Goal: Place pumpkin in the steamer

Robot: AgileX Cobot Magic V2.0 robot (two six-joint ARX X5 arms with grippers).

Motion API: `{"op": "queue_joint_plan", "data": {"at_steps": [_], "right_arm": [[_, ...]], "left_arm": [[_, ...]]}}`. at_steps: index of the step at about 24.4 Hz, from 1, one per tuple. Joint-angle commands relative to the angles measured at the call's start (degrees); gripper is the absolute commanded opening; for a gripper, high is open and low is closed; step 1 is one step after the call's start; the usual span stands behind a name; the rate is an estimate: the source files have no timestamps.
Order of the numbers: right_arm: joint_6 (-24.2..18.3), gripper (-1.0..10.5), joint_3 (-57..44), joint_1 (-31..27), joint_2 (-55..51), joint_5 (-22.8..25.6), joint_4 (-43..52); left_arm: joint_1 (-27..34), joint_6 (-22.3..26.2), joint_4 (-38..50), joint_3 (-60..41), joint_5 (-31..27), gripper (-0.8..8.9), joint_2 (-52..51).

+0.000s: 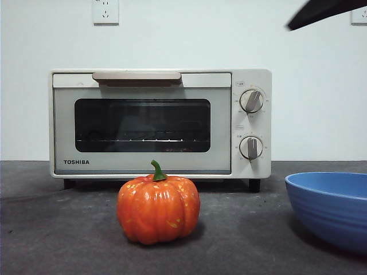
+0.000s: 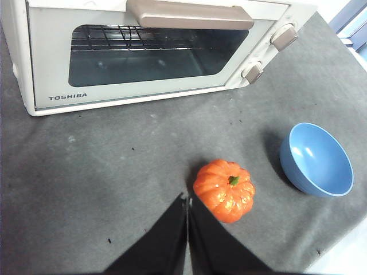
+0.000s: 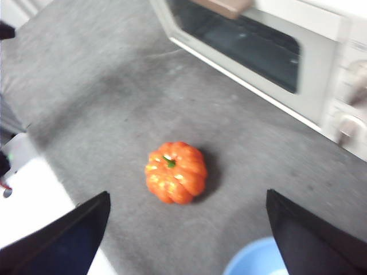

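From the front, the pumpkin (image 1: 158, 207) sits upright on the table before the steamer (image 1: 160, 122), whose door is shut, so nothing can go in yet. The left gripper (image 2: 187, 201), jaws together, hangs just beside the pumpkin. The right gripper (image 3: 186, 200), jaws wide apart, hovers above it, seemingly ready to grasp.

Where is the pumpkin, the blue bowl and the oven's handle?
pumpkin (image 1: 158, 210), front view, on its orange ribbed side.
blue bowl (image 2: 316, 159), left wrist view, on its inside wall.
oven handle (image 1: 136, 76), front view, on the middle of the bar.
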Motion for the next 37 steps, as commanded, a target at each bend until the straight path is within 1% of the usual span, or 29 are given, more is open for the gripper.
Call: {"op": "queue_joint_plan", "data": {"at_steps": [1,8,16,18,24,27,29,37], "right_arm": [[0.68,4.3,1.27,3.78,3.80,1.46,1.77],[1.49,4.4,1.29,12.17,12.94,5.99,6.99],[2.10,4.4,1.29,18.05,22.82,10.69,13.84],[2.10,4.4,1.29,19.26,25.92,12.90,15.52],[2.38,4.9,1.29,20.76,32.50,14.51,18.36],[2.56,4.9,1.29,21.05,34.77,15.19,19.80],[2.56,4.9,1.29,21.09,35.98,16.96,20.39],[2.54,5.0,1.29,21.09,39.87,17.68,21.27]], "left_arm": [[-0.15,0.76,0.61,1.18,0.33,0.14,0.31],[-0.15,0.79,0.63,1.18,0.33,0.14,0.31],[-0.15,0.76,0.61,1.18,0.33,0.14,0.31],[-0.15,0.79,0.63,1.18,0.33,0.14,0.31],[-0.15,0.79,0.63,1.18,0.33,0.14,0.35],[-0.15,0.81,0.66,1.18,0.33,0.14,0.35],[-0.15,0.81,0.63,1.18,0.33,0.14,0.35],[-0.15,0.94,0.66,1.18,0.33,0.14,0.35]]}}
